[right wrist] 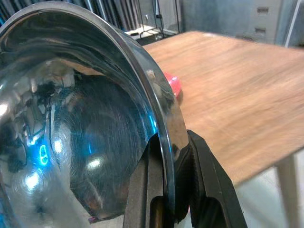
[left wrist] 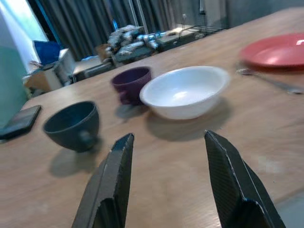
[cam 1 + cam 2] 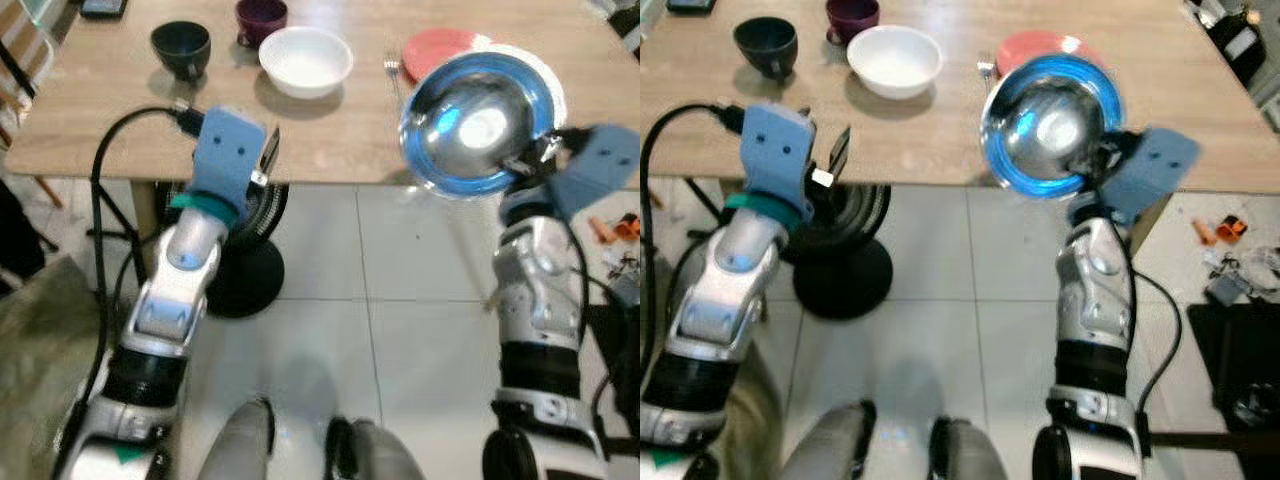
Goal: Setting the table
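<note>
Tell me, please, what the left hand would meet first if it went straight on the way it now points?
Probably the white bowl: it lies ahead between the open left hand's fingers, with bare table before it. Depth is uncertain.

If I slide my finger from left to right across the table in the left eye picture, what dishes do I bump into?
Dark cup → purple cup → white bowl → fork → red plate → shiny metal bowl, which the right gripper holds by its rim over the table's edge.
</note>
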